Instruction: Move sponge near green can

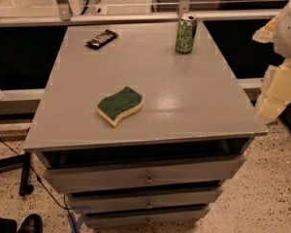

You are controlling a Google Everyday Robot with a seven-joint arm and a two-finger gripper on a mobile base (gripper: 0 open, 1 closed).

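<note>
The sponge (pixel 120 105), wavy with a dark green top over pale yellow foam, lies flat on the grey cabinet top (pixel 184 96), left of centre and toward the front. The green can (pixel 185 33), mottled light green and black with a silver rim, stands upright at the back right of the same top. My gripper (pixel 277 87), with cream-yellow pads, is at the right edge of the view, off the cabinet's right side. It is well away from both the sponge and the can and holds nothing that I can see.
A flat dark candy-bar wrapper (pixel 102 38) lies at the back left of the top. Below the top are drawers (pixel 145 176) with small knobs. A metal rail (pixel 136 17) runs behind the cabinet. A shoe (pixel 30 223) and cables lie on the speckled floor at the lower left.
</note>
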